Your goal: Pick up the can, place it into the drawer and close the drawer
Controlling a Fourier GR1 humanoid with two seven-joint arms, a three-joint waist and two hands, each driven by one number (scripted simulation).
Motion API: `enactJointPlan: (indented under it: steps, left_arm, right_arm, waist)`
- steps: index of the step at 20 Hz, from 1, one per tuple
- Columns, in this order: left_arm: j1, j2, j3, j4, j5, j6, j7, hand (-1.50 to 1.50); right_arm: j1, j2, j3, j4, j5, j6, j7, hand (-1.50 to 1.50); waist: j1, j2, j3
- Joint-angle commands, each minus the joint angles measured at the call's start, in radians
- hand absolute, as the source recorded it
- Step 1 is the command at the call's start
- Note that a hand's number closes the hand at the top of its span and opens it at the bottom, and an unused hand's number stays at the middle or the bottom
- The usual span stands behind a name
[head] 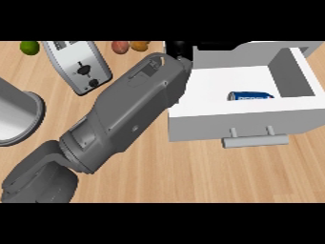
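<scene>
The blue cylindrical drinks can (250, 96) is lying on its side inside the open white box-shaped drawer (214, 116), near the front wall. One grey forearm reaches diagonally over the light wooden worktop (193, 167) up to the drawer's back left corner, where only a dark bit of a robot hand (179, 48) shows. I can't tell which arm it is, or whether its fingers are apart or together. My worry is that a push anywhere but the grey bar handle (256, 140) skews the drawer, or a jolt sets the can rolling.
</scene>
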Motion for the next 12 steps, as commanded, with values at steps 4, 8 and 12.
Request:
enactJointPlan:
  steps: [4,8,12]
  left_arm:
    - [-0.013,0.0,-0.003,-0.005,0.028,0.01,-0.019,-1.5]
    - [-0.021,0.0,-0.01,-0.043,0.041,0.053,0.017,-1.5]
    - [-0.06,0.0,0.032,0.005,0.028,0.017,0.038,-1.5]
  right_arm:
    - [-0.162,-0.023,0.169,0.045,0.36,-0.038,-0.032,-1.5]
    - [-0.191,-0.014,0.294,0.1,0.565,-0.063,-0.085,-1.5]
    - [-0.286,-0.01,0.414,0.209,0.758,-0.152,-0.119,-1.5]
  waist:
    - [0.037,0.0,0.0]
    - [0.048,-0.008,0.0]
    - [0.062,-0.007,-0.001]
